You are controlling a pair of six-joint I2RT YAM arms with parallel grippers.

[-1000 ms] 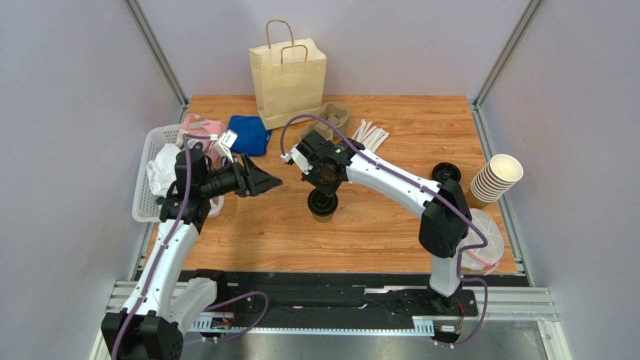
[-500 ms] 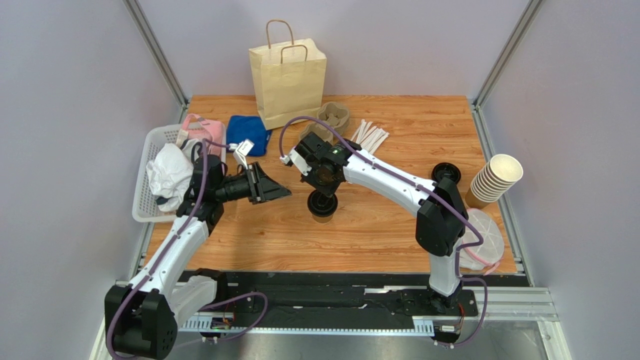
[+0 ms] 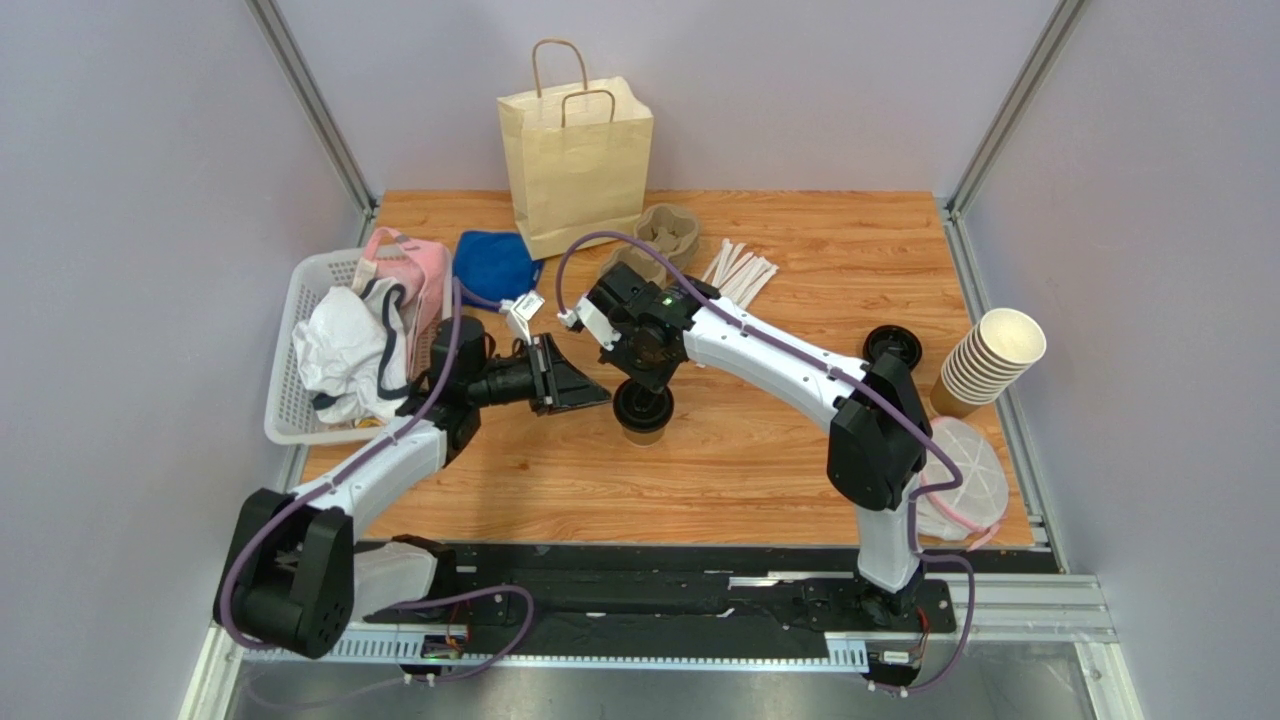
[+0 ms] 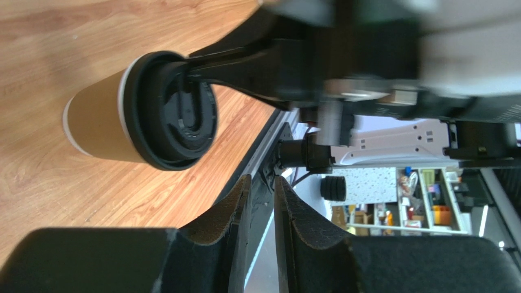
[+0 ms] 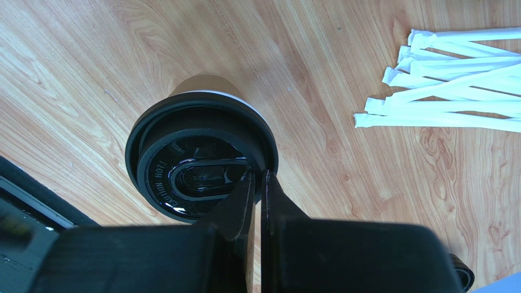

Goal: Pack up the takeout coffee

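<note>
- Head count: one takeout coffee [image 3: 646, 416], one paper bag [image 3: 579, 165], one stack of lidless cups [image 3: 992, 357], one loose black lid [image 3: 893, 347], one white basket [image 3: 281, 368], one blue cloth [image 3: 493, 267], plus a small bunch of wrapped straws [image 3: 741, 270].
- The coffee stands upright around the middle of the tabletop [image 3: 721, 465]. The bag is well behind it, and the straws are behind it to the right. The loose lid and cup stack are far to its right, and the basket is far to its left.
- Wood-grain tabletop, plain grey walls, metal posts in the corners.
- The right arm arches over from the coffee's right. The right gripper [image 5: 257, 177] points straight down with its jaws closed, tips on the coffee's lid near its edge.
- The left arm lies low. The left gripper [image 4: 262, 183] is level, just left of the coffee and not touching it. Its jaws are down to a narrow slit with nothing in it.
</note>
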